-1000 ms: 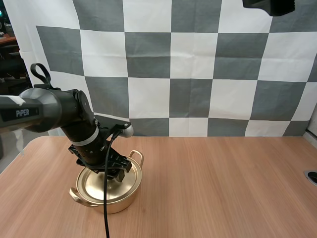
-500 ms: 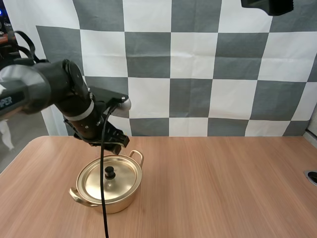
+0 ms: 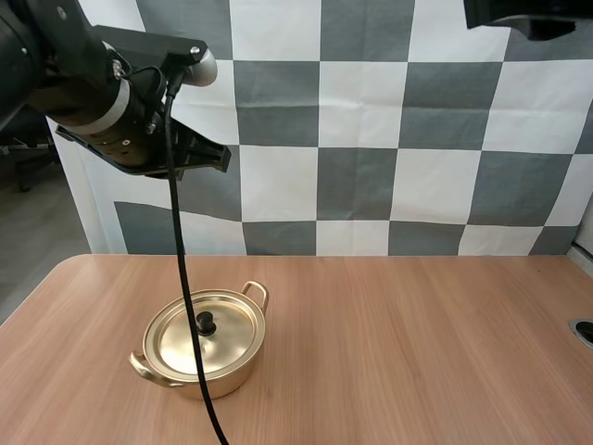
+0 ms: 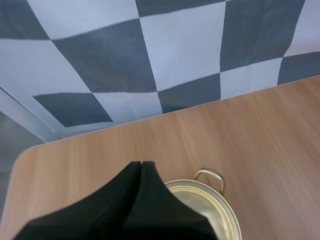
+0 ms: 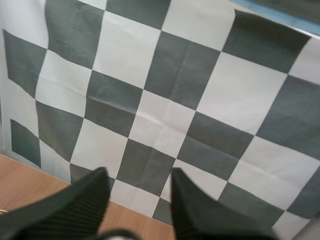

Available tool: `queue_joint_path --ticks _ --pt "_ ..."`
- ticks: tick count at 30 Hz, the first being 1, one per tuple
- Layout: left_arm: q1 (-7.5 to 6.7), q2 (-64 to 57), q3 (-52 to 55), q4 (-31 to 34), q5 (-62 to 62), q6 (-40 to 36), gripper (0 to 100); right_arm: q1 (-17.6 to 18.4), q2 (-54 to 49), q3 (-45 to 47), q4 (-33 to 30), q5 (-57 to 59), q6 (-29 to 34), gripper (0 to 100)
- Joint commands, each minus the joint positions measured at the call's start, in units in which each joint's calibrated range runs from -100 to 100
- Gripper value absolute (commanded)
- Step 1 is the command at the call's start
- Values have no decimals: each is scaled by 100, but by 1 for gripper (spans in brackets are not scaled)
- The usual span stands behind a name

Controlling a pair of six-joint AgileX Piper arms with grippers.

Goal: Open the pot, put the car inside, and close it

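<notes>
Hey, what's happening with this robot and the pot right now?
Nothing is being handled at this moment. The gold pot sits on the table with its lid on. The left gripper, shut on nothing, hangs high above the table with the pot below it. The right gripper is open and holds nothing.

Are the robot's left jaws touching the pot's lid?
Apart. The high view shows the left jaws far above the lid, a wide gap between them.
</notes>
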Motion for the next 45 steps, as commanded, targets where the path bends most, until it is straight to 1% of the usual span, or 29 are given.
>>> queue_joint_path --ticks 1,2,5,8,12,13,14,18,21,23,26,29,31,34,39,45 --pt "3 -442 2 119 -220 3 0 -176 -87 285 -113 0 352 0" --pt "3 -602 2 119 -272 3 0 -239 -133 405 -124 0 384 0" --pt "3 -1075 2 119 -534 3 0 -429 -304 947 -271 0 804 0" --pt "3 -1519 87 119 -1301 3 0 -544 -501 1672 -344 -137 1069 0" --pt "-16 -2149 526 119 -2476 3 0 -539 -737 2750 -553 -1361 1298 0" --pt "-16 -2308 685 119 -2832 -19 0 -539 -817 3221 -664 -1921 1457 0" --pt "-16 -2463 869 119 -3133 -107 0 -539 -881 3617 -776 -2383 1597 0" --pt "-16 -3017 1692 119 -4307 -461 0 -539 -895 4691 -925 -3672 1920 0" --pt "-33 -3442 2458 119 -4780 -583 0 -539 -881 5442 -925 -4923 1921 0" --pt "-105 -3742 3003 119 -4983 -594 0 -539 -881 5855 -925 -5782 1921 0" --pt "-193 -4137 3794 119 -5335 -629 0 -539 -819 6293 -925 -6608 1974 0" --pt "-241 -4465 4554 119 -5962 -1001 0 -539 -723 6633 -925 -7019 2197 0" --pt "-241 -4698 5091 119 -6490 -1151 0 -539 -633 6867 -925 -7389 2197 0" --pt "-241 -5038 5809 119 -6946 -1162 0 -539 -486 7196 -925 -7989 2197 0" --pt "-241 -5566 6740 119 -7005 -1162 0 -539 -263 7636 -925 -9017 2197 0" --pt "-241 -5573 7479 108 -7215 -1162 0 -539 -195 7876 -925 -8970 2197 0"
